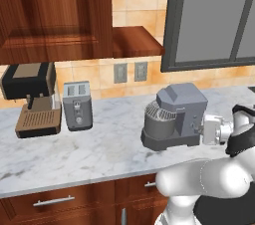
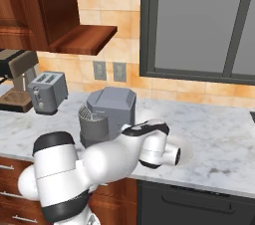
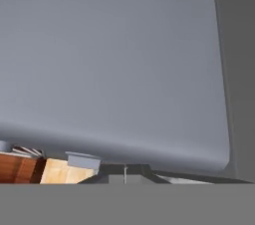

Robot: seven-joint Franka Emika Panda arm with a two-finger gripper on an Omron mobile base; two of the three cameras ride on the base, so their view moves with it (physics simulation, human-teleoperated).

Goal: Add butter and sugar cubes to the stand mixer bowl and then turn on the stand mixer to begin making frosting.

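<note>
stand mixer on the counter; closed claw pressed against its side.

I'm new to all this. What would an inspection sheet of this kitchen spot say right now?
Surface: white marble counter.
Job's things: slate-grey stand mixer on the counter, grey bowl seated under its head; butter and sugar cubes nothing seen.
Clutter: silver toaster; black-and-brown coffee machine.
Grippers: gripper shut, close against the mixer's side.
Cables: nothing seen.
Surroundings: wood cabinets, tiled wall with two outlets, window.
</note>
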